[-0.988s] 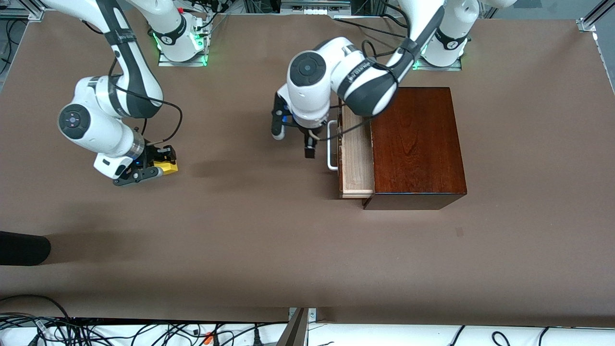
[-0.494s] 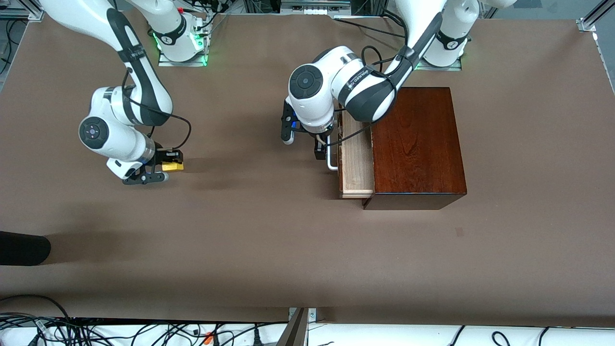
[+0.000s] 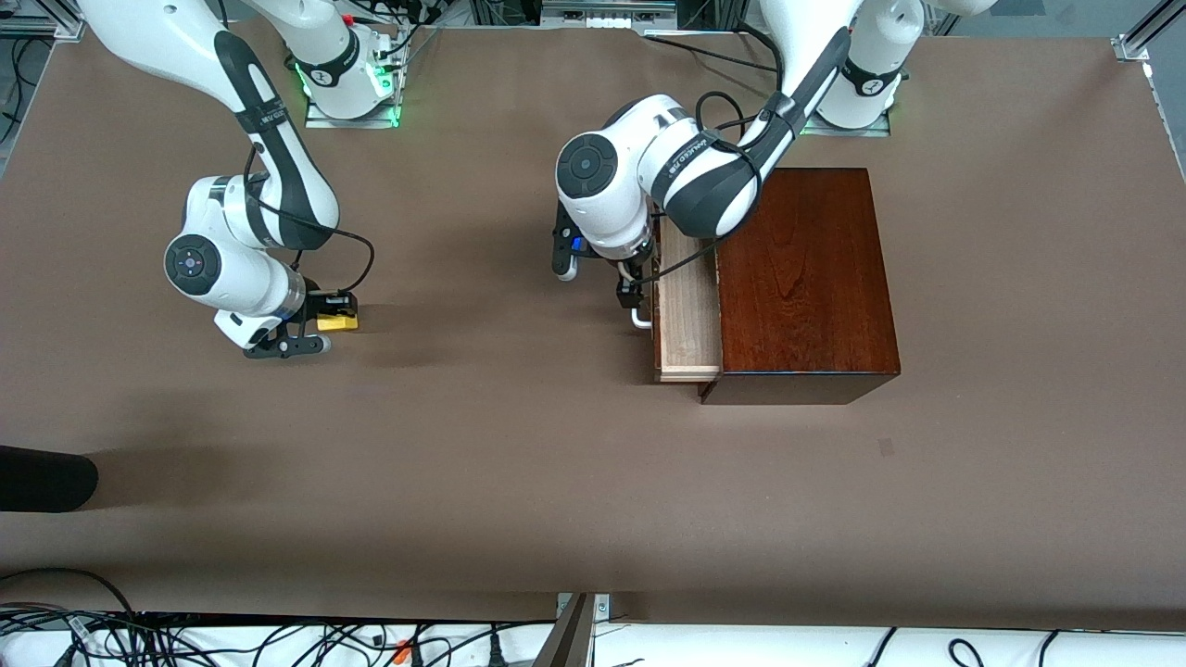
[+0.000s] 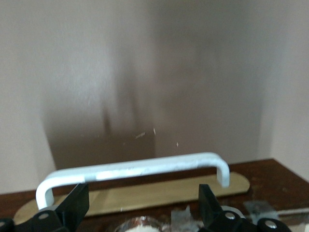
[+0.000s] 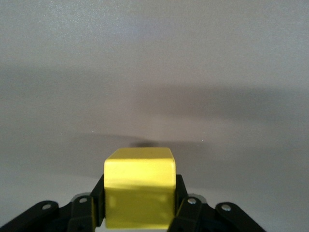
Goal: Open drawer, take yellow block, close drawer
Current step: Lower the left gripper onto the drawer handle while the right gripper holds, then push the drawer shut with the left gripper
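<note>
The dark reddish-brown box [image 3: 806, 278] stands toward the left arm's end of the table. Its drawer [image 3: 690, 306] is pulled partly out and shows pale wood. My left gripper [image 3: 630, 295] is at the white handle [image 3: 639, 317]. In the left wrist view that gripper [image 4: 142, 215] is open, its black fingers [image 4: 75, 208] wide apart just short of the handle bar [image 4: 145, 166]. Toward the right arm's end, my right gripper [image 3: 320, 326] is low over the bare table, shut on the yellow block [image 3: 336, 321]. The right wrist view shows the block [image 5: 140, 186] clamped between both fingers [image 5: 140, 205].
A black rounded object [image 3: 46, 477] lies at the table's edge toward the right arm's end, nearer the front camera. A small dark mark [image 3: 887, 447] sits on the tabletop nearer the camera than the box. Cables run along the camera-side edge.
My left gripper has moved in against the handle. My right arm has carried the yellow block a little way toward the drawer. The drawer itself has not shifted.
</note>
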Available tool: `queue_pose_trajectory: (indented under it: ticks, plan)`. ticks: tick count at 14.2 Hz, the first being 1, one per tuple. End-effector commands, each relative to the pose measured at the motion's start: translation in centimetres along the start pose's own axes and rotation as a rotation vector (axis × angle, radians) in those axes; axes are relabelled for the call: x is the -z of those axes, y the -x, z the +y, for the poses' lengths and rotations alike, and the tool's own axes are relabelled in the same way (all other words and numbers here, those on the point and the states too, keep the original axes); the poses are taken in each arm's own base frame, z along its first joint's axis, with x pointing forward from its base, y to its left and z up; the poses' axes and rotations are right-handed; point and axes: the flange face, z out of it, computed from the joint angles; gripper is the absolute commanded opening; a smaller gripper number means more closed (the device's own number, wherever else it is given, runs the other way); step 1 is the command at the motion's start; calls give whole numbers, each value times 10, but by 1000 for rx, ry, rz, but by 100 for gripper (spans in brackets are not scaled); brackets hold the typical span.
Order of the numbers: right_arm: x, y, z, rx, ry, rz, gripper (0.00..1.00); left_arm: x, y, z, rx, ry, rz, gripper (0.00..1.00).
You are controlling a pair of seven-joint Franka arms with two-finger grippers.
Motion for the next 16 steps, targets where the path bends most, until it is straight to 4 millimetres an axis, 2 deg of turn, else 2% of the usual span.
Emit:
queue_pose_trajectory:
  ticks: [1,2,3,5,7,9,11,12,14,16]
  plan:
    - [-1,-2,1,-16,-12,14,33,6,17,-4,17,-8,-38,100]
    - [2,-2,1,-15,-12,15,52,6,19,-5,17,-7,-38,100]
    - [7,-3,1,-13,-13,23,77,5,25,-10,25,-2,-39,100]
    - [21,-5,0,-8,-16,44,90,3,30,-13,28,3,-47,100]
    - [38,-4,-1,-5,-18,56,99,2,42,-20,47,14,-54,100]
    - [71,-5,-4,4,-19,74,100,-1,56,-27,68,32,-63,100]
    - [117,-3,-6,13,-25,107,100,-1,68,-34,86,39,-66,100]
    - [126,-3,-5,14,-26,118,100,-2,76,-39,99,42,-67,100]
    - [119,-3,-3,14,-26,107,100,-4,93,-49,118,43,-85,100]
    - [96,-6,-1,-1,-24,65,100,-6,103,-54,134,52,-87,100]
